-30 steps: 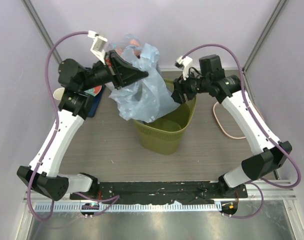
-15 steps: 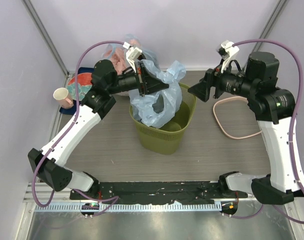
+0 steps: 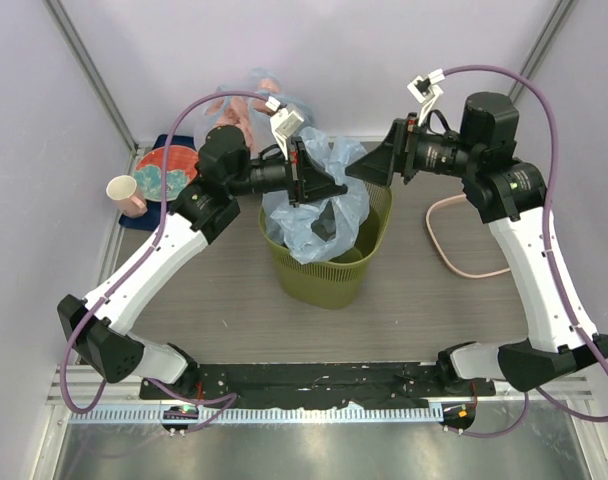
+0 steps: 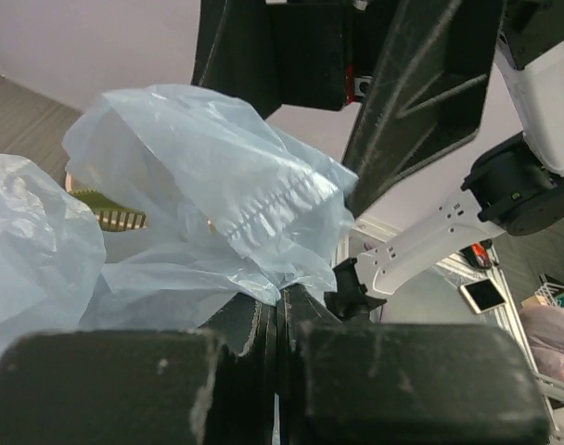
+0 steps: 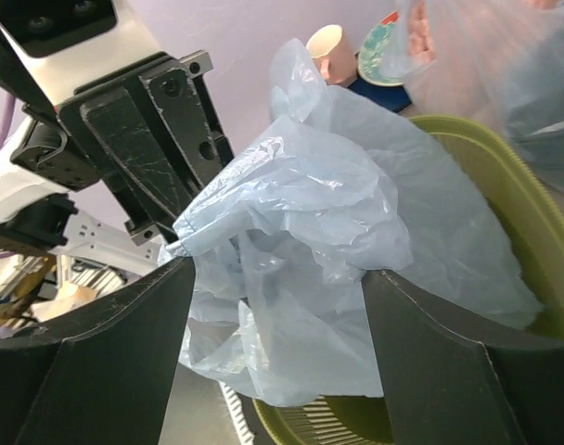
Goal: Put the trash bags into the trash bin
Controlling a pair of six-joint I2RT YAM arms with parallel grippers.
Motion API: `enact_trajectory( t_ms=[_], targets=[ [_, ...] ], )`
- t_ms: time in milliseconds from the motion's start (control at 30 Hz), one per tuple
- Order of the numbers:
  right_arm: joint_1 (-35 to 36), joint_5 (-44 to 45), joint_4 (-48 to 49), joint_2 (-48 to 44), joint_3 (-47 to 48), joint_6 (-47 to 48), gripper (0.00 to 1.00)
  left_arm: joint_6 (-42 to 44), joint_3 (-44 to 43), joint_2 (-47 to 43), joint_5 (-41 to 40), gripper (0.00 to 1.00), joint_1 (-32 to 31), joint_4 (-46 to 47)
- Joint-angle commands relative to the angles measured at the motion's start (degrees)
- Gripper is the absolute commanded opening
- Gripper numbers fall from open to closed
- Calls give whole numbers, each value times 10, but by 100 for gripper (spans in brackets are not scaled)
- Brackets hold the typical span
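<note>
The trash bag (image 3: 314,215), thin crinkly light-blue plastic, hangs over the olive-green mesh trash bin (image 3: 327,280), its lower part down inside. My left gripper (image 3: 329,190) is shut on the bag's upper edge above the bin; in the left wrist view the film (image 4: 217,204) bunches out of the closed left gripper (image 4: 282,298). My right gripper (image 3: 362,170) stands open just right of the bag, above the bin's far rim. In the right wrist view the bag (image 5: 310,222) fills the gap of the right gripper (image 5: 277,269) without being pinched, with the bin's rim (image 5: 505,209) behind.
A knotted blue bag with pink lumps (image 3: 246,100) lies at the back. A pink cup (image 3: 126,195) and a red-and-teal plate (image 3: 164,172) sit at the far left. A pink cable loop (image 3: 446,245) lies right of the bin.
My left arm has carried the bag from the left to over the bin and lowered it in. My right gripper has risen from the bin's rim, opened wider and turned toward the bag.
</note>
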State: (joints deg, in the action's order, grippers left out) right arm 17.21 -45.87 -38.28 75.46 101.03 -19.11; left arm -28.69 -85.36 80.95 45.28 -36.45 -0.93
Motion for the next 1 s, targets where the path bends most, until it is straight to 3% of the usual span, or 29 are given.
enact_trajectory(
  t_ms=[0,167,300,533,633,967],
  targets=[
    [29,-25,69,-3,-7,-44,79,42,-33,-3,-16,0,-6,-36],
    [32,-27,38,-3,-8,-21,79,57,-38,-5,-46,0,-8,-69],
    [27,42,-56,-20,13,44,79,52,-31,-12,-56,0,-4,-63],
    [-53,35,-112,-33,56,61,75,76,-21,-23,-65,0,-2,-63],
    [-51,-6,-91,-37,48,30,66,74,-23,-15,-57,0,-2,-62],
    [-22,-59,15,-9,10,-67,68,71,-38,2,-48,0,-4,-58]
  ],
)
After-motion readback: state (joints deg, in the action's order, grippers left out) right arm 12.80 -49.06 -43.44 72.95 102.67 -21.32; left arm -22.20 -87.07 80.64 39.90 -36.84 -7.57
